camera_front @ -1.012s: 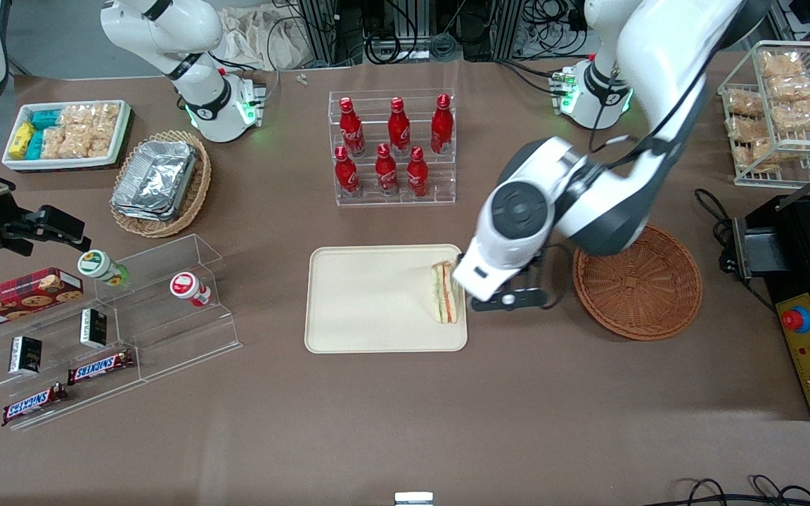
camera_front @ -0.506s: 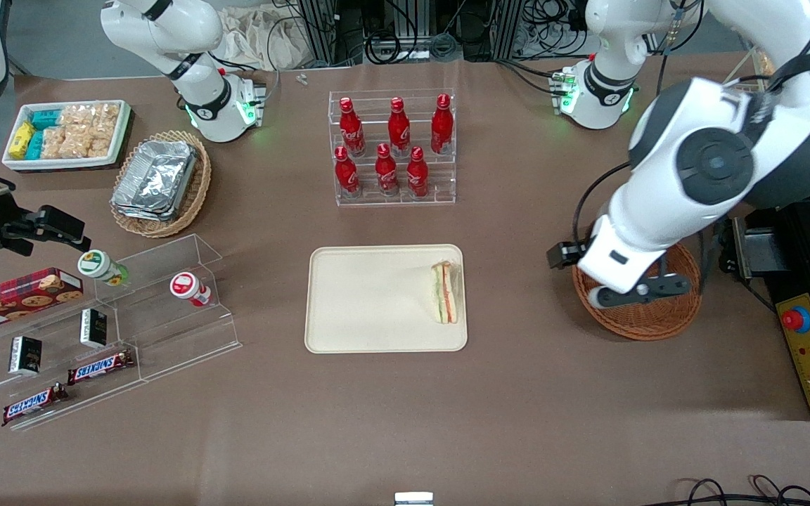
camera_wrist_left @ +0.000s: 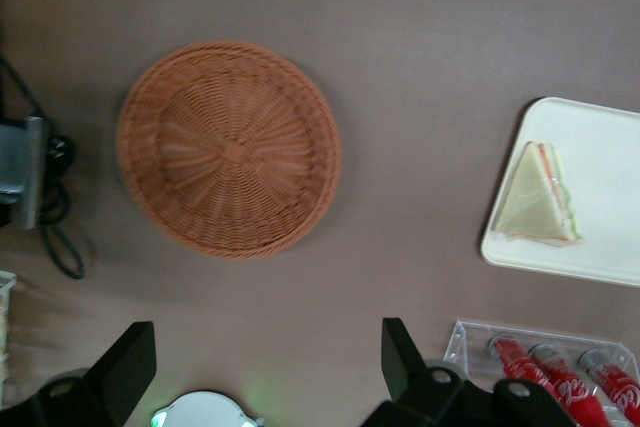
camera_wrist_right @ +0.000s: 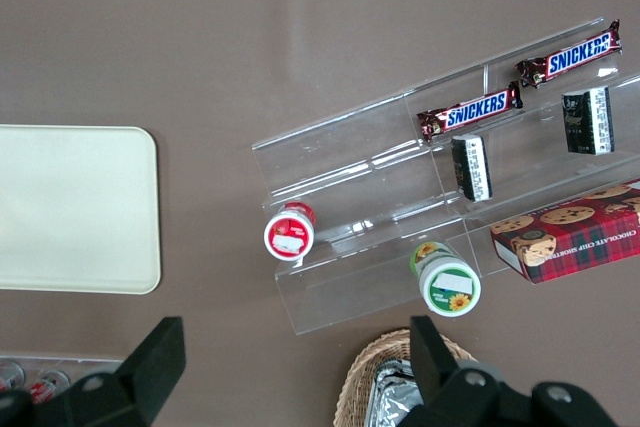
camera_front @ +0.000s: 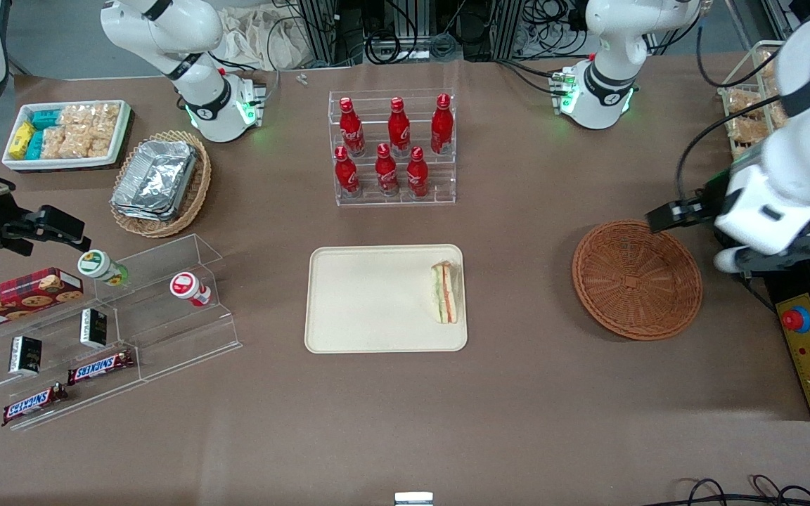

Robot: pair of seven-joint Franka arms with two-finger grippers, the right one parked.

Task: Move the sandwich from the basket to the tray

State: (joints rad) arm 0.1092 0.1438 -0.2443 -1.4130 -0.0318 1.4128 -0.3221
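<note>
Sandwich (camera_front: 445, 292) sits released on tray (camera_front: 366, 330); gripper (camera_wrist_left: 268, 367), wide open and empty, has retreated past basket (camera_front: 637, 279). Task looks done.

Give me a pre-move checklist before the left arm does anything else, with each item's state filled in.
1. Sandwich lies on the tray, near its edge toward the basket: ok.
2. Basket holds nothing: ok.
3. Gripper open and holding nothing: ok.
4. Gripper clear of the tray, raised toward the working arm's end of the table, past the basket: ok.
5. Sandwich fully inside the tray's rim, not overhanging: ok.
6. Cola bottles upright in their rack, undisturbed: ok.
</note>
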